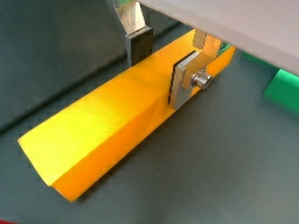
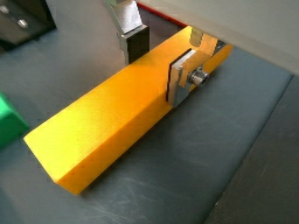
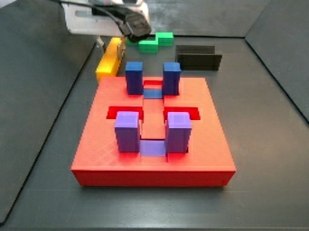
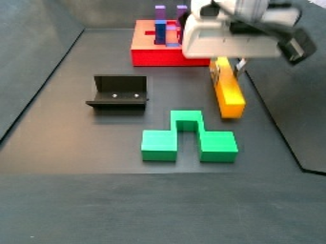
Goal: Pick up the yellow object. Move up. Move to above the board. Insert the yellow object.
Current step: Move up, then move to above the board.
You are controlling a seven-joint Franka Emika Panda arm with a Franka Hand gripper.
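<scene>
In both wrist views I see my gripper [image 1: 163,59] straddling the yellow object [image 1: 111,122] across its width near its middle, silver fingers [image 2: 183,77] closed on it. The bar's long axis runs away from the jaws, held up off the floor. A side view adds the fixture [image 4: 117,93], green block [image 4: 188,135] and board [image 4: 159,52]; the bar [image 3: 111,56] is just beside the board [image 3: 154,149].
</scene>
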